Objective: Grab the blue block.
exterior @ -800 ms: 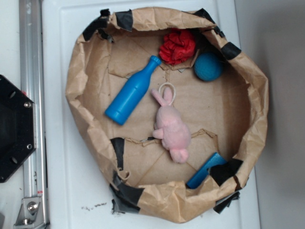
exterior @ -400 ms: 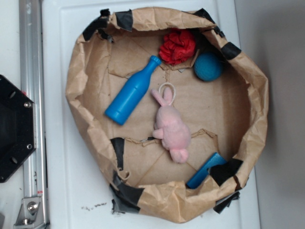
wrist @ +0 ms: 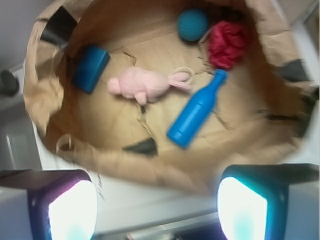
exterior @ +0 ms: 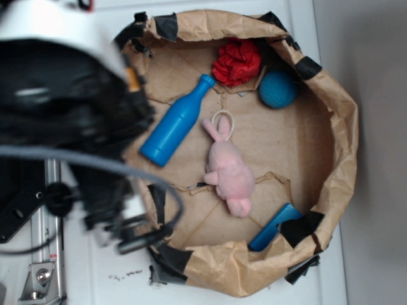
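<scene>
The gripper (wrist: 157,210) is seen in the wrist view with its two pads (wrist: 72,210) spread wide apart at the bottom corners of the picture, and nothing is held between them. It is poised above the near rim of the brown paper nest (wrist: 150,167), outside the hollow. In the exterior view the arm (exterior: 70,108) is shown as a large blurred black and white mass over the left side of the scene, covering the nest's left wall. Nearest to the gripper in the wrist view, a strip of black tape (wrist: 142,146) is seen on the paper floor, and just beyond it to the right the blue bottle (wrist: 195,112) is laid flat, its narrow neck pointed toward the far right. To the left of the bottle, the pink plush bunny (wrist: 145,84) is laid on its side in the middle of the floor, its ears turned toward the bottle. The blue block (wrist: 90,68) is found at the far left of the hollow, propped against the paper wall and well apart from the gripper; in the exterior view it (exterior: 273,227) is seen at the lower right, partly tucked under the rim. At the far side, a teal fuzzy ball (wrist: 193,24) and a red ruffled cloth (wrist: 227,42) are set close together.
</scene>
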### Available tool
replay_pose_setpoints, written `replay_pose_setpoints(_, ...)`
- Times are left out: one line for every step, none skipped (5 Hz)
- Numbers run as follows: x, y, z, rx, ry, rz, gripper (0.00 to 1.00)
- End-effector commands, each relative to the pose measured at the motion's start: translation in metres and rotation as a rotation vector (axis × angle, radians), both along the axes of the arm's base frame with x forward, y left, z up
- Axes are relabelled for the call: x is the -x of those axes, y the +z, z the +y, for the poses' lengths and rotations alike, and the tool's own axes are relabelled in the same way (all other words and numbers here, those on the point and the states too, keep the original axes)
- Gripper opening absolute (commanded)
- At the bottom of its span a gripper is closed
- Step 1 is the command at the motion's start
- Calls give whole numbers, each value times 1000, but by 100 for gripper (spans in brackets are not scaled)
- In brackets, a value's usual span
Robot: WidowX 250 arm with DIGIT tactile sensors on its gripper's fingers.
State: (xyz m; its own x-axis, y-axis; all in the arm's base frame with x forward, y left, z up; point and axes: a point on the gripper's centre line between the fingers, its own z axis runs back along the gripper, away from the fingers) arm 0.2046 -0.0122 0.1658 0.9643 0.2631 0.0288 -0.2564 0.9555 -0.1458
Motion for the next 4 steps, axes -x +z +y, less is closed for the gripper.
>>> replay_pose_setpoints(-56,-47,13,38,130,22,100)
replay_pose_setpoints(-79,-68,-12,42,101,22,100)
replay_pose_setpoints(-93,-80,-32,11,60,-15,100)
replay_pose_setpoints(-96,-84,-50,86,10,-36,100)
